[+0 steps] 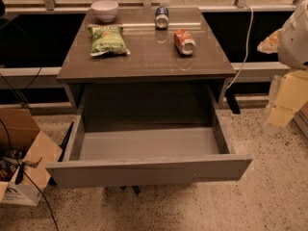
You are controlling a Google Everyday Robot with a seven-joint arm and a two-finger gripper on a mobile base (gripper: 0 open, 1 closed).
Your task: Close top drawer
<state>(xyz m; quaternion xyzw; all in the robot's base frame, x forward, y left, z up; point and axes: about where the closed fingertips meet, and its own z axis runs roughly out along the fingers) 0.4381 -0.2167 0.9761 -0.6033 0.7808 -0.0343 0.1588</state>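
While the top drawer (149,170) stood pulled far out below the table (154,59), the gripper (283,102) hung off to the right, well apart; it was spread fully open. Drawer front looked stiff, smooth, handle-less: likely best pushed flat at mid-front, sliding easily.

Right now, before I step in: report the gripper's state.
Gripper: at the right edge of the view, apart from the pulled-out top drawer; fully open.
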